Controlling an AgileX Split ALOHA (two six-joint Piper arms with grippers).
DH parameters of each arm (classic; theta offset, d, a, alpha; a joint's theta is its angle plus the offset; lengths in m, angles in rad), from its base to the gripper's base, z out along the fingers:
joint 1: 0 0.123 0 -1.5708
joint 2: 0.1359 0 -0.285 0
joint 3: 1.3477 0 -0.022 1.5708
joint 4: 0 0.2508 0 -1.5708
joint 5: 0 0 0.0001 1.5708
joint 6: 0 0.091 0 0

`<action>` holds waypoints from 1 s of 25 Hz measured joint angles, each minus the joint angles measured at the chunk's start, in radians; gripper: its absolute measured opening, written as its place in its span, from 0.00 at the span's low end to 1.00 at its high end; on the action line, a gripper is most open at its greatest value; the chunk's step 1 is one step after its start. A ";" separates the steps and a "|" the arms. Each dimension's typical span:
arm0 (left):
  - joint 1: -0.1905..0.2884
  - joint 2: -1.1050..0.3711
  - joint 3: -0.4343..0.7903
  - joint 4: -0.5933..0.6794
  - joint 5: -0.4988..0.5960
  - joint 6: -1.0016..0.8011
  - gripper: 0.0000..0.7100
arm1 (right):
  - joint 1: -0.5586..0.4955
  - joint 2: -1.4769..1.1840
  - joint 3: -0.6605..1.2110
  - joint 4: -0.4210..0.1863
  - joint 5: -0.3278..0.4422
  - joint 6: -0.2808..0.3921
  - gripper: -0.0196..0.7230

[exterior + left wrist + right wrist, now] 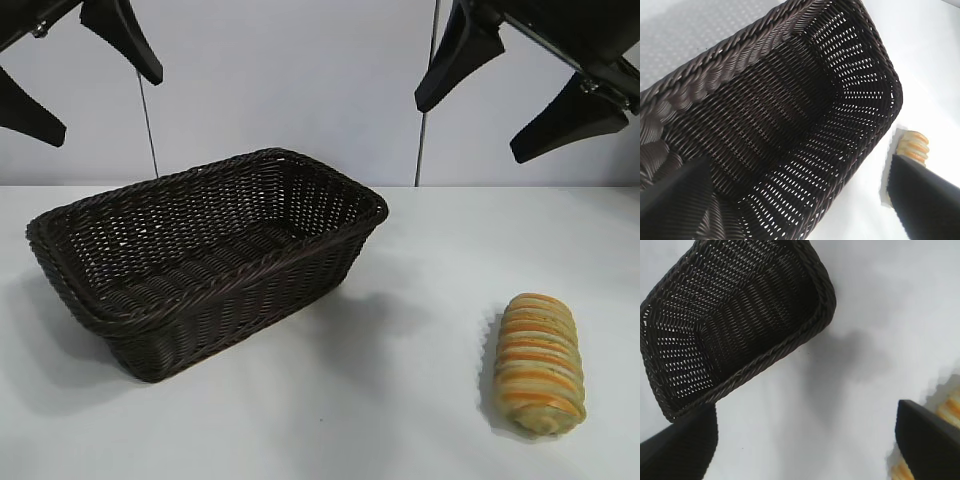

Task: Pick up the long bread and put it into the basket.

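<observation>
The long bread sat closest to the camera, lying on the white table at the right side, well apart from the basket, which was further back on the left and had nothing in it. Up top, both arms hung high above everything. The right gripper had its fingers spread wide and gripped nothing; same story with the left gripper over the basket. Best bet, honestly: the right arm should drop straight over the loaf, turn so the fingers straddle its narrow width across the ridges, and squeeze gently at the middle so it wouldn't tip or squash.
</observation>
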 joint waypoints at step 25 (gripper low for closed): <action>0.001 0.000 0.000 -0.001 -0.068 0.000 0.97 | 0.000 0.000 0.000 0.000 0.017 0.000 0.95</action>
